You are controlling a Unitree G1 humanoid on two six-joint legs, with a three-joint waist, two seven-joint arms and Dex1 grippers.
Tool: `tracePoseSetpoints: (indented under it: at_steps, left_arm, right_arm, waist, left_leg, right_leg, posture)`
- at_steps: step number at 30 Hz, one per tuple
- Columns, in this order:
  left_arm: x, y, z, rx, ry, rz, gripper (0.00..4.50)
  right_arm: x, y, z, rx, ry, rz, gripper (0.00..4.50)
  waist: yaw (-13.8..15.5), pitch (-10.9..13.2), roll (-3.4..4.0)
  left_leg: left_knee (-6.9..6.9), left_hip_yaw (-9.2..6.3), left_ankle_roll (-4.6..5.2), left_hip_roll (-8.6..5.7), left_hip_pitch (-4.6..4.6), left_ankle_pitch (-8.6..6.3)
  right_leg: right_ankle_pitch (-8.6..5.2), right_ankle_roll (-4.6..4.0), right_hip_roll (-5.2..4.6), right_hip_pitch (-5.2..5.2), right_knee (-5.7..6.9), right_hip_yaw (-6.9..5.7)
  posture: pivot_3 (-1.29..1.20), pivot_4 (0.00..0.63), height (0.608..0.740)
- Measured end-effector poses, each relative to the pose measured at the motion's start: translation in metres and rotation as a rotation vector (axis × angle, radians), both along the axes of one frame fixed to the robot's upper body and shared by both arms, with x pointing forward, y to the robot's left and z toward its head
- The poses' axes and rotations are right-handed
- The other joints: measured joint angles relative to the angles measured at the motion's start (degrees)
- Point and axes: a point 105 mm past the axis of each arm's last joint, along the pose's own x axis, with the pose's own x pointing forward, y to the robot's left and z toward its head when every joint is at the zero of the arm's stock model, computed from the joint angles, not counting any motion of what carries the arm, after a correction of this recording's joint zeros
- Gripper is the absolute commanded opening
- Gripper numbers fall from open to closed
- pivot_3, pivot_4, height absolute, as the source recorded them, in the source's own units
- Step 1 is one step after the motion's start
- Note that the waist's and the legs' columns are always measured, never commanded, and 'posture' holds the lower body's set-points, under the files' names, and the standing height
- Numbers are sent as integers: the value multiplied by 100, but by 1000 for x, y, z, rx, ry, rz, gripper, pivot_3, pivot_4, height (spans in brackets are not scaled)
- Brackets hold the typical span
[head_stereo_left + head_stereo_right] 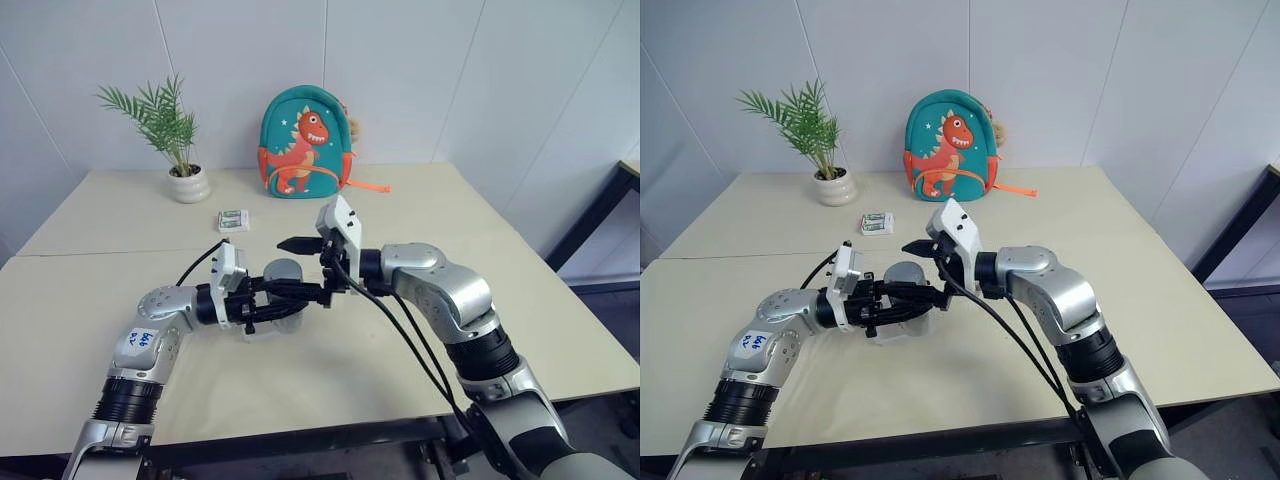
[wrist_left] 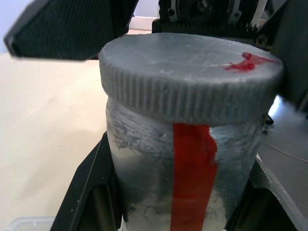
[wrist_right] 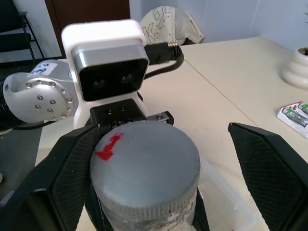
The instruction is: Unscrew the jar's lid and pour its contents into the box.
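Progress: nothing poured, lid on jar | left gripper clamps it above the box | right gripper gapes around lid (we unscrew next).

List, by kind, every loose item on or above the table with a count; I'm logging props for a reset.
Grey-lidded clear jar: 1
Clear frosted plastic box: 1
Potted green plant, white pot: 1
Teal dinosaur backpack: 1
Green-and-white packet: 1
Total: 5
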Motion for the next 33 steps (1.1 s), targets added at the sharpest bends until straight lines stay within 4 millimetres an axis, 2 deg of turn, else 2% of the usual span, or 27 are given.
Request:
tracePoseSetpoints:
  at_steps: [10,15,17,18,20,26,30,33]
  left_arm:
    - [2,0,1,-7,1,20,2023]
    - [5,2,0,-12,6,39,2023]
    - [6,6,1,-14,9,50,2023]
    - [3,5,2,-11,1,33,2023]
    - [1,5,3,-5,-8,21,2023]
    - [-1,3,4,-2,-18,8,2023]
    - [-1,3,4,-2,-17,10,2023]
    - [-1,4,3,-3,-16,12,2023]
  right_arm:
    - [5,-10,3,-26,-21,16,4464]
    - [9,-25,1,-47,3,20,4464]
    - [20,-46,5,-45,1,-51,4464]
    - [33,-66,8,-36,5,-141,4464]
    - [47,-96,11,-29,9,-250,4464]
    - [59,-123,2,-37,40,-308,4464]
    - [55,-126,6,-8,42,-283,4464]
    - [40,-111,12,16,31,-205,4464]
  waist:
    - [-3,0,0]
    - [5,0,0]
    - [16,0,0]
    - [28,0,0]
    - [73,0,0]
    - [4,1,1]
    - [-13,1,1]
    - [-24,1,1]
  left_leg:
    - [0,0,0,0,1,0]
    - [0,0,0,0,0,0]
    - [1,0,0,0,-1,0]
    - [1,1,0,-2,-1,0]
    - [0,1,0,-2,-1,0]
    - [-5,8,2,-1,0,-1]
    - [-5,8,2,-1,1,-1]
    - [-5,8,2,-1,1,-1]
  right_leg:
    - [0,0,0,0,1,0]
    - [0,0,0,1,-2,0]
    - [0,1,0,1,-4,0]
    - [0,1,-2,4,-7,0]
    - [0,1,-2,3,-12,0]
    - [0,1,0,0,-12,5]
    - [0,2,0,0,-9,6]
    - [0,2,0,-1,-7,7]
  posture:
    - [0,150,740]
    - [0,150,740]
    - [0,150,740]
    - [0,150,740]
    - [0,150,740]
    - [0,150,740]
    - [0,150,740]
    - [0,150,740]
